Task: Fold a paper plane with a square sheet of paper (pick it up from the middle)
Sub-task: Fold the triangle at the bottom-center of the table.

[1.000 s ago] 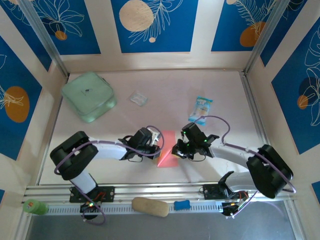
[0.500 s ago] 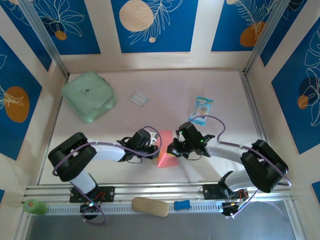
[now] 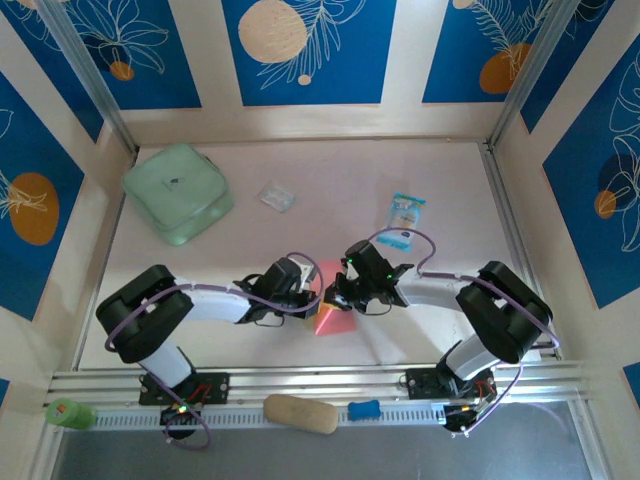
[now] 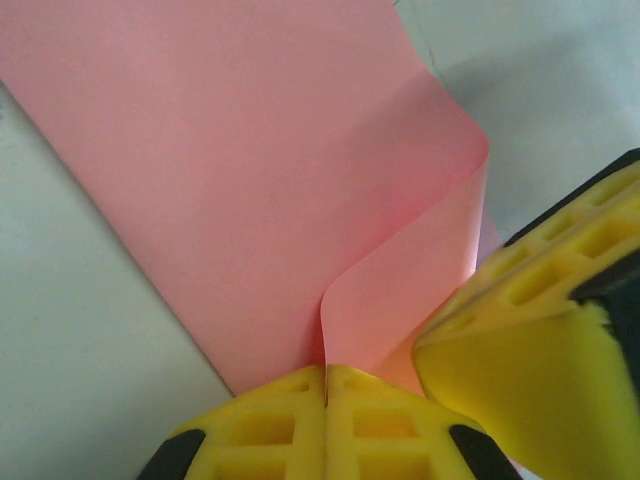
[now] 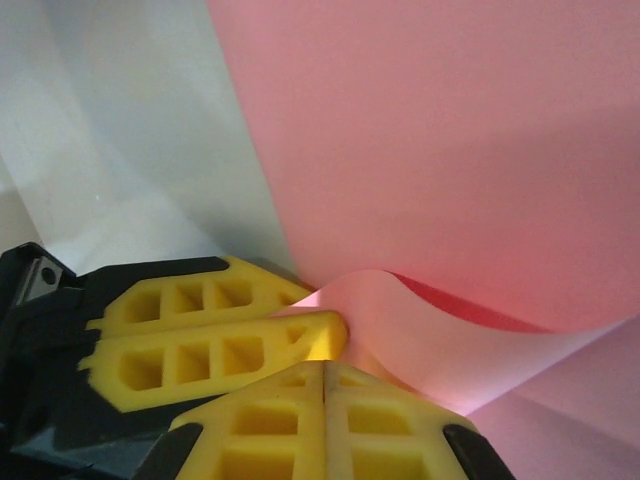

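Early stage: left gripper (image 4: 325, 372) and right gripper (image 5: 323, 366) both clenched on a raised flap of the paper (image 3: 336, 320), which lies on the table (image 3: 330, 180) between them, seemingly folded once, no dart shape yet.

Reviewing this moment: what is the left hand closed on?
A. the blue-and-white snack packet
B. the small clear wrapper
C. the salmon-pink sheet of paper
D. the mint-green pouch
C: the left hand has its yellow fingers pressed together on a curled edge of the salmon-pink sheet of paper; the mint-green pouch, snack packet and clear wrapper lie apart, farther back.
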